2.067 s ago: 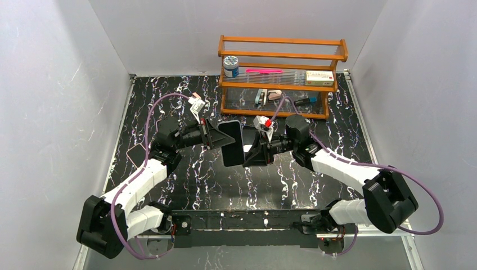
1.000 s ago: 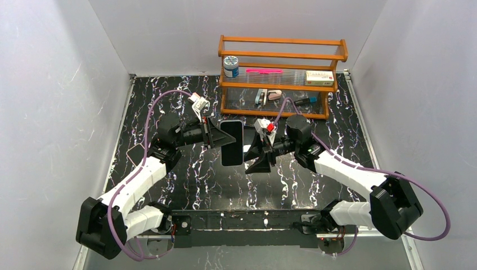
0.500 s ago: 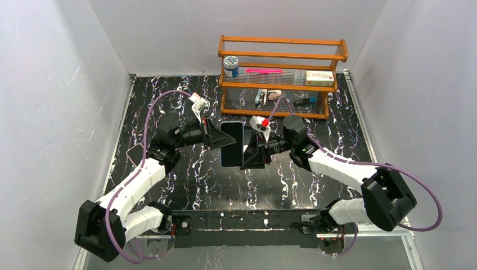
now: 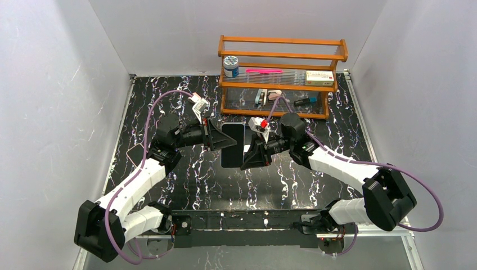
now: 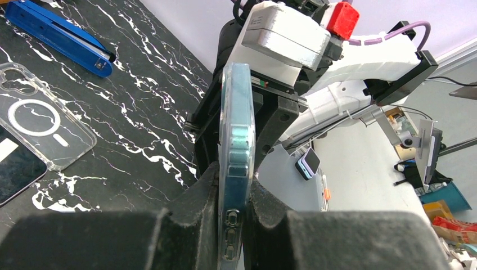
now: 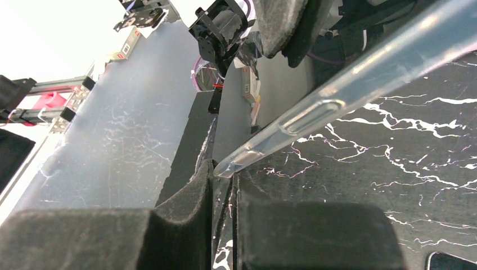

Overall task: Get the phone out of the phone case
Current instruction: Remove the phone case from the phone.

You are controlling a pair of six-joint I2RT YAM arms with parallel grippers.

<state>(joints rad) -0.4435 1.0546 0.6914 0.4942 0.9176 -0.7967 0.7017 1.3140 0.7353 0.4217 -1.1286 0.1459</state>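
The black, white-veined table (image 4: 185, 180) carries a wooden rack (image 4: 274, 86) at its far edge and, near its middle, a clear case (image 5: 42, 126) lying flat, a dark phone (image 5: 16, 169) just beside it, and a blue tool (image 5: 56, 35) beyond.

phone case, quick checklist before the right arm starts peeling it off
1. Left claw shut on the phone case along its edge: ok.
2. Right claw pinching a corner of the case: ok.
3. Phone out of the case: not ok, it sits inside.
4. Case lip lifted off the phone at the pinched corner: cannot tell.
5. Phone held above the table, not resting on it: ok.
6. Empty clear case lying on the table, apart from both claws: ok.
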